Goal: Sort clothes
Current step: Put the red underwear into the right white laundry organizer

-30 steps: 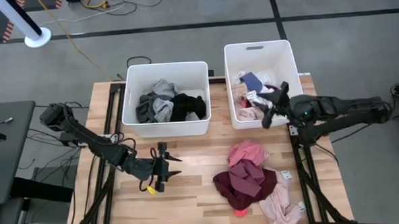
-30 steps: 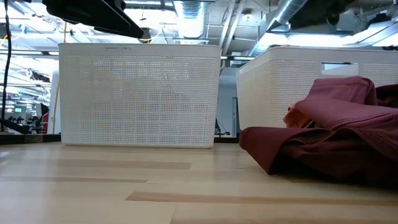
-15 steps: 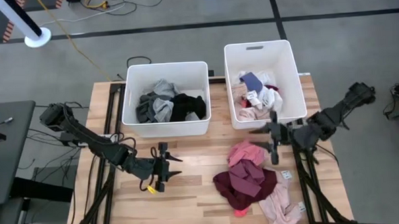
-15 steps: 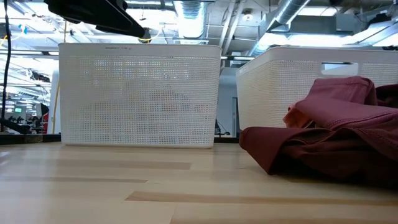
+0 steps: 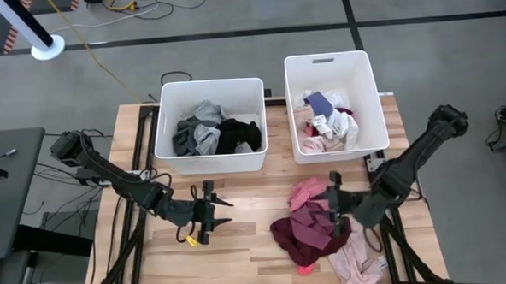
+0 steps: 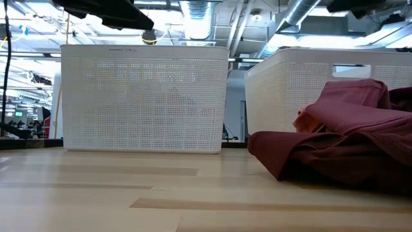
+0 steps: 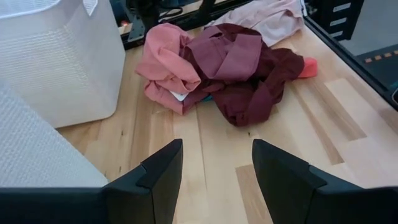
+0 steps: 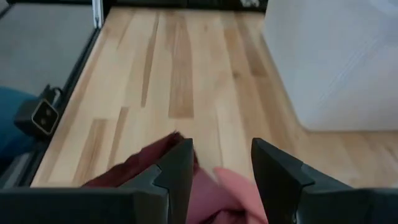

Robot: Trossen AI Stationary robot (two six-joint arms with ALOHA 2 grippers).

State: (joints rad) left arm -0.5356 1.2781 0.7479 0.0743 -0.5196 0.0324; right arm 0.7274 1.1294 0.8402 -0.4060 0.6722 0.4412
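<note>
Pale wood planks make up the table (image 5: 249,245), and the landmark on it is the heap of loose clothes (image 5: 312,229) lying near its front right corner. The nearest piece of that heap is a light pink garment (image 5: 354,262) at the table's front edge; behind it sits a maroon garment (image 5: 304,232), and a salmon-pink one (image 5: 308,193) lies on the heap's far side. In the low view the maroon fabric (image 6: 341,138) fills the right of the picture, resting on the wood.

The right gripper (image 5: 334,205) hangs directly over the heap, above the seam between the maroon and salmon pieces. Its jaws stand partly open and hold nothing; the right wrist view shows the two dark fingers (image 8: 177,171) apart with fabric below them.

The left gripper (image 5: 211,211) hovers well to the left of the heap, over bare wood. Its jaws are likewise partly open and empty, and its wrist camera looks between the fingers (image 7: 158,174) toward the heap (image 7: 227,65).

Beyond the heap stand two white bins. The right bin (image 5: 373,102), straight behind the heap, holds light clothes in pink, white and navy (image 5: 325,120). The left bin (image 5: 211,159), behind and to the left of the heap, holds grey and black clothes (image 5: 217,135).
</note>
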